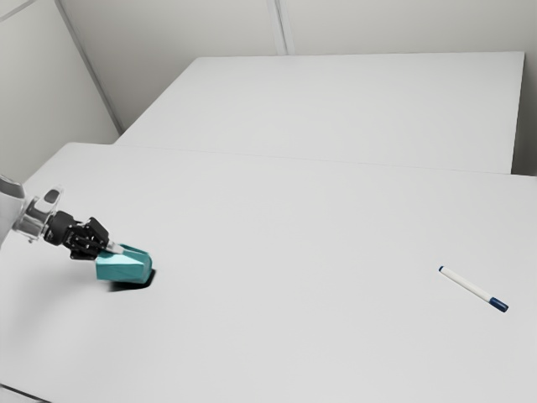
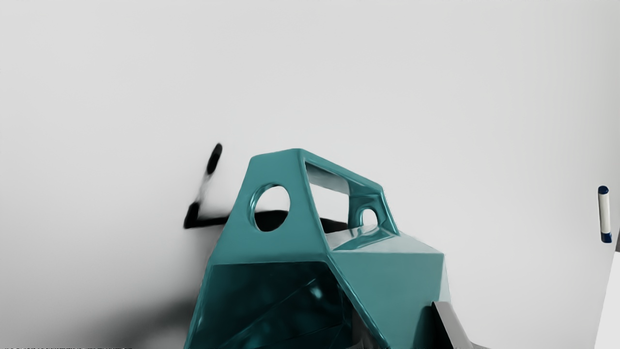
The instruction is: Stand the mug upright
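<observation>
The teal faceted mug (image 1: 124, 268) is on its side near the exterior view's left, over a dark shadow; whether it touches the table is hard to tell. My gripper (image 1: 112, 248) is at its upper edge. In the wrist view, the mug (image 2: 387, 286) has its dark opening toward the camera and its angular handle pointing away from my hand. My gripper (image 2: 399, 332) pinches the mug's side wall, one finger outside against it and the other partly seen inside the opening. The inner finger is mostly hidden by the wall.
A white marker with dark blue ends (image 1: 472, 289) lies on the white table (image 1: 294, 252), far from the mug toward the exterior view's right. Another white surface (image 1: 336, 105) stands behind the table, with pale walls around.
</observation>
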Controlling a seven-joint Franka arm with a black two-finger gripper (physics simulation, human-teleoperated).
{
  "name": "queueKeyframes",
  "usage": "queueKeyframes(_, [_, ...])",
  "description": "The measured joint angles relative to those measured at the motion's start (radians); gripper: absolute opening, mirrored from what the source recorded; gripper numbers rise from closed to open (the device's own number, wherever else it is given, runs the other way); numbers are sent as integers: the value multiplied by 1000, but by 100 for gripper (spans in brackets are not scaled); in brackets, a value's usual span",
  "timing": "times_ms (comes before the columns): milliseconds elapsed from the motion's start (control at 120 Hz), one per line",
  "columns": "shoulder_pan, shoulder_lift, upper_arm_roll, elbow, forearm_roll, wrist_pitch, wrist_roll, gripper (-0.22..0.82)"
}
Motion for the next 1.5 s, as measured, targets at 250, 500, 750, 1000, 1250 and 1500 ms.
queueKeyframes(250, [-2,-25,1,3,7,2,-10,-16])
queueKeyframes(500, [-28,-87,-46,70,41,-17,-35,-17])
queueKeyframes(750, [-214,106,-67,530,327,-98,-117,-18])
queueKeyframes(1000, [-423,192,-77,603,523,23,-190,-18])
queueKeyframes(1250, [-509,194,-103,538,692,168,-304,-18])
queueKeyframes(1500, [-525,211,-152,467,882,300,-479,-18])
